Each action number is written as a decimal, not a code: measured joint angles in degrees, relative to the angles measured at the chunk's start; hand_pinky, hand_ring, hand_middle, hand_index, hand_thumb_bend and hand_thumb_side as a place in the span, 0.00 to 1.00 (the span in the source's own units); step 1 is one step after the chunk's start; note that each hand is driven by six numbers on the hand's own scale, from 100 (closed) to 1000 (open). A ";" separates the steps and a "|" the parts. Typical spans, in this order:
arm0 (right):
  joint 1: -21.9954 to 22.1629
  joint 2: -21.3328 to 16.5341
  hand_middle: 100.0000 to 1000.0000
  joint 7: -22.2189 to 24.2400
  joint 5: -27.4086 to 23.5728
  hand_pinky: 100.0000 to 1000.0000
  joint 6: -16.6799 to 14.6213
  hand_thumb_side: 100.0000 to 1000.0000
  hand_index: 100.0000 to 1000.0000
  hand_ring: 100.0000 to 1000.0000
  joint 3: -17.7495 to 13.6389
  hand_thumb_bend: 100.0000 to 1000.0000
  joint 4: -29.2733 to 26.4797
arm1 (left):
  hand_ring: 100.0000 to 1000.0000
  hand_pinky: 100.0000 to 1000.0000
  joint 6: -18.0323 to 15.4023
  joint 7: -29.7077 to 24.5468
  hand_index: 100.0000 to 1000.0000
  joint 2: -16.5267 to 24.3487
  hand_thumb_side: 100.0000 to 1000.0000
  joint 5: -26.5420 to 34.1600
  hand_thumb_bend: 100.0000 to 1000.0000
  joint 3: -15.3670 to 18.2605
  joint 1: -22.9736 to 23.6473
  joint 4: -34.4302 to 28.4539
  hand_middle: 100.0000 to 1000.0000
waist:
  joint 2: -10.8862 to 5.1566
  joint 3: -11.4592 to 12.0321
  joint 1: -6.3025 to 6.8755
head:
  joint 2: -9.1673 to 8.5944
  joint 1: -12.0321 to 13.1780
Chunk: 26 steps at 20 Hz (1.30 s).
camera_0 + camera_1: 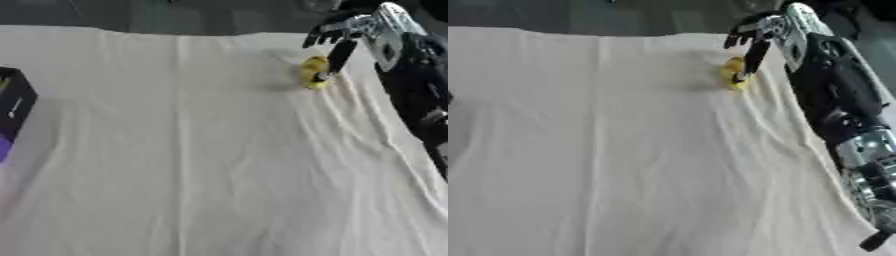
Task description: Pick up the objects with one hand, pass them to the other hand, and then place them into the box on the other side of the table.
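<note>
Yellow object (313, 72), small and rounded, is seen near the far right part of the table, lying on the wrinkled white cloth (201, 150) that covers it. It is met by the right hand (346, 35), which reaches down from the upper right corner; one dark finger is extended straight down against the object's right side, while the other fingers are spread and relaxed above it, so nothing is clamped yet. The left hand is shown in neither view. The dark box (13, 107) with a purple patch is seen at the left edge, well apart from the object. The step in hand is judged to be the pick-up. For it to be done well, the thumb and fingers should be brought to opposite sides of the object before they are closed, since a push from one side alone is likely to roll it across the cloth. The folds beside it should be kept out of the grasp, and the object lifted straight up before the handover is attempted
</note>
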 measured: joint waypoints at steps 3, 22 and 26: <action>0.00 -0.86 0.89 1.18 0.60 0.93 0.76 0.08 0.87 0.95 -0.03 0.47 0.00 | 0.70 0.76 0.02 0.02 0.68 0.02 0.32 -0.01 0.75 0.01 0.15 0.26 0.61 | 0.00 -0.24 -0.12 | 0.00 -0.02; -0.04 -1.21 0.90 -3.65 7.12 0.93 1.08 0.01 0.88 0.95 -1.03 0.44 0.18 | 0.70 0.76 0.29 0.96 0.68 0.20 0.33 0.00 0.74 0.41 0.46 0.25 0.61 | 1.29 0.45 -0.12 | -1.19 -0.73; -0.07 -1.21 0.89 -5.15 8.43 0.93 1.06 0.00 0.87 0.95 -1.03 0.43 0.51 | 0.70 0.76 0.40 1.11 0.68 0.20 0.33 0.01 0.74 0.54 0.47 0.22 0.61 | 1.75 0.71 -0.12 | -1.72 -1.04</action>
